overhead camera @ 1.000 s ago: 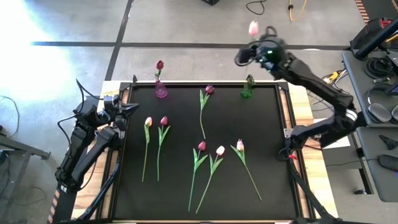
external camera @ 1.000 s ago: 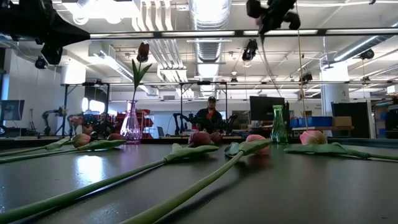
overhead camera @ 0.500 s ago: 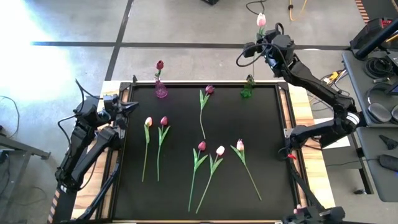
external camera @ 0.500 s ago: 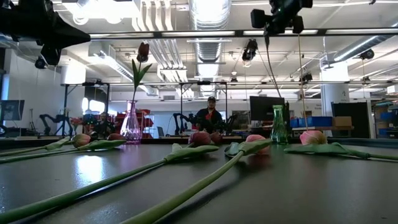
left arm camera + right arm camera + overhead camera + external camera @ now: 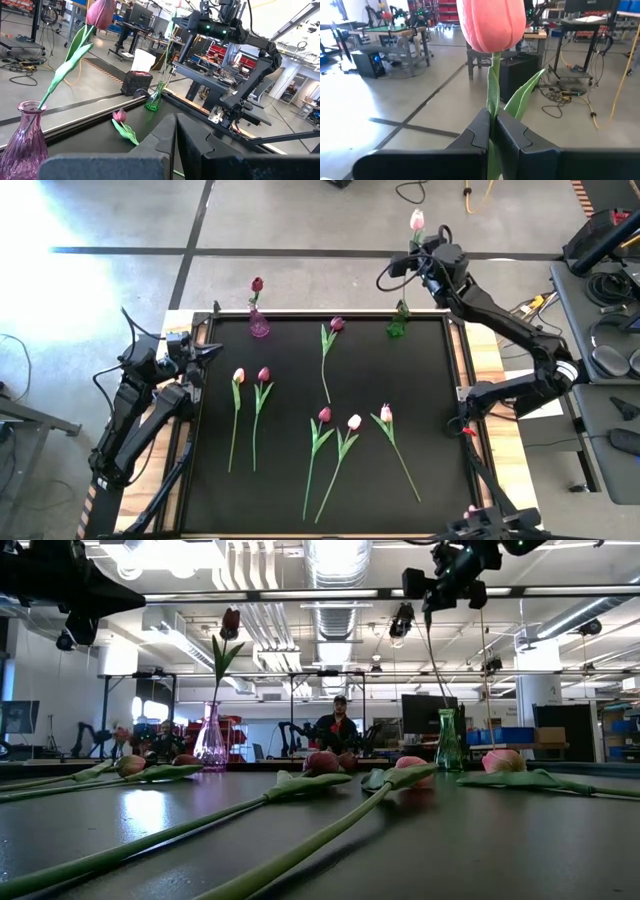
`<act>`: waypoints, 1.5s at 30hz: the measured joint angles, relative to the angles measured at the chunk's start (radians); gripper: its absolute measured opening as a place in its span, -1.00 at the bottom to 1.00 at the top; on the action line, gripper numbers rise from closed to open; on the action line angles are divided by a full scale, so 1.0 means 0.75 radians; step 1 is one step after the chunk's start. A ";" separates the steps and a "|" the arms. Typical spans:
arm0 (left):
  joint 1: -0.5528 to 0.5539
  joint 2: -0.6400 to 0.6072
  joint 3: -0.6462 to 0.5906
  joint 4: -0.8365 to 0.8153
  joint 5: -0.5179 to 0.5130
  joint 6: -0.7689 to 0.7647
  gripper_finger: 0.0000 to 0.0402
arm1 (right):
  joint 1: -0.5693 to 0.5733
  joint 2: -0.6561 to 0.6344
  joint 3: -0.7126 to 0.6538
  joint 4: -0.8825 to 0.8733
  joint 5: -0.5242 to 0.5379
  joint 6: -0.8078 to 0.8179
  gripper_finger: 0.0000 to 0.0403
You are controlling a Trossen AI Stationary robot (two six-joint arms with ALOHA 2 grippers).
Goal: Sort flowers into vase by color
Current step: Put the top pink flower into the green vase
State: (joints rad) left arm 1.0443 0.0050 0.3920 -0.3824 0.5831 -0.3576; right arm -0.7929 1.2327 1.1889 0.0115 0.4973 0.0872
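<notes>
High view: right gripper (image 5: 428, 252) above small green glass vase (image 5: 398, 321), pale pink tulip (image 5: 416, 221) raised. Left gripper (image 5: 205, 352) at table's left edge.
Right wrist view: fingers (image 5: 479, 131) clamped on tulip stem.
Left wrist view: fingers probably together.

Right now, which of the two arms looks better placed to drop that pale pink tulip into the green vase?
The right one. Its gripper is shut on the pale pink tulip, held upright just above the green vase at the table's far edge. The left gripper waits at the table's left edge, holding nothing.
</notes>
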 joint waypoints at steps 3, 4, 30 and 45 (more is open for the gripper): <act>0.000 0.000 0.000 0.000 0.000 0.000 -0.99 | 0.000 0.000 -0.054 0.102 0.000 -0.013 -0.94; 0.000 0.000 0.000 0.000 0.000 0.000 -0.99 | 0.000 0.000 -0.074 0.124 0.000 -0.013 -0.94; 0.000 0.000 0.000 0.001 -0.037 0.056 -0.99 | -0.003 -0.009 -0.217 -0.202 0.000 0.005 -0.94; 0.000 0.000 0.000 0.000 -0.072 0.056 -0.99 | 0.001 -0.036 -0.217 -0.294 -0.042 0.075 -0.34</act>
State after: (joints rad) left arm 1.0443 0.0048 0.3920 -0.3824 0.5293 -0.3157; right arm -0.7925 1.2056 1.0264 -0.2092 0.4661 0.1433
